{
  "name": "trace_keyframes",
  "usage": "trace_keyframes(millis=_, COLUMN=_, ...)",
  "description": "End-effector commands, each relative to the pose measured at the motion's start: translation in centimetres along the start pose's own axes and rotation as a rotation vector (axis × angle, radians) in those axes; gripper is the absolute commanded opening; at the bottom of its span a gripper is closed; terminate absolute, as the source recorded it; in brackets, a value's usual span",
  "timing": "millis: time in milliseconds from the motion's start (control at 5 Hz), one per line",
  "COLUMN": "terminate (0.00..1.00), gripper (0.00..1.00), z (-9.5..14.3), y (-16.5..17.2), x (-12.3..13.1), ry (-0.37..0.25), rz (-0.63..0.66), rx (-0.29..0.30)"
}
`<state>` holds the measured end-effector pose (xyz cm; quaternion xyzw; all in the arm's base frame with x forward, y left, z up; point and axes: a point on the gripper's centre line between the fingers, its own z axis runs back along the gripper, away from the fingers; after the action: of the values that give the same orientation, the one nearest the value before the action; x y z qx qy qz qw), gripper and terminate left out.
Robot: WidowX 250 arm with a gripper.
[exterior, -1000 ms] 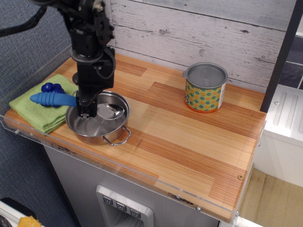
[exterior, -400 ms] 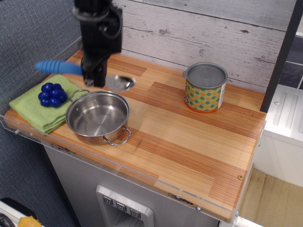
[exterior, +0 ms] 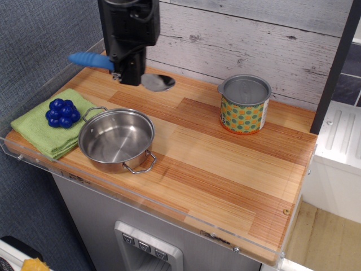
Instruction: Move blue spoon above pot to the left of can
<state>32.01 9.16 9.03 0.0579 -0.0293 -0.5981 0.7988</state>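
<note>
Observation.image view, single angle only. Hand (exterior: 128, 78) raised clear of the surface (exterior: 225, 164), closed on the blue spoon (exterior: 121, 70) at mid-shaft. Blue handle protruding to the hand's left side, silver bowl to its right, spoon roughly level. Exact finger contact hidden behind the black housing; grip depth not verifiable.

Pot (exterior: 116, 140) lower and toward the camera from the hand, empty, upright. Can (exterior: 243, 104) well off to the hand's right, upright, top covered by a grey lid. Bare wood between pot and can, presumed drop zone. Grape cluster (exterior: 61, 112) on green cloth (exterior: 48, 129) below and to the hand's left, clear of the route.

Risks noted:
- Grip near the spoon's middle, weight uneven between thick handle and metal bowl; possible rotation or slip during sideways travel.
- Leading bowl end nearest the can; overshoot to the right likely to strike or tip it.
- Descent too close to the pot: spoon end catching the rim or wire loop handle.
- Release from height: round handle liable to roll or bounce out of position.
</note>
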Motion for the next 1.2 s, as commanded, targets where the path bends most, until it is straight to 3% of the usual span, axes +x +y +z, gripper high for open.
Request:
trace_keyframes(millis=0, terminate=0.0, gripper=0.0, z=-1.8, y=4.1, x=0.4, ry=-0.102, rz=-0.039, rx=0.125)
trace_keyframes(millis=400, terminate=0.0, gripper=0.0, z=-4.5, y=5.4, x=0.2, ry=-0.113, rz=-0.125, rx=0.113)
trace_keyframes(millis=600, terminate=0.0, gripper=0.0, z=-5.7, y=5.8, x=0.2, ry=-0.061, rz=-0.158, rx=0.069)
trace_keyframes(millis=800, terminate=0.0, gripper=0.0, z=-6.4, y=5.9, x=0.2, ry=-0.062, rz=-0.171, rx=0.048)
trace_keyframes(millis=1000, terminate=0.0, gripper=1.0, z=-6.2, y=5.9, x=0.0, ry=-0.063, rz=-0.158, rx=0.044)
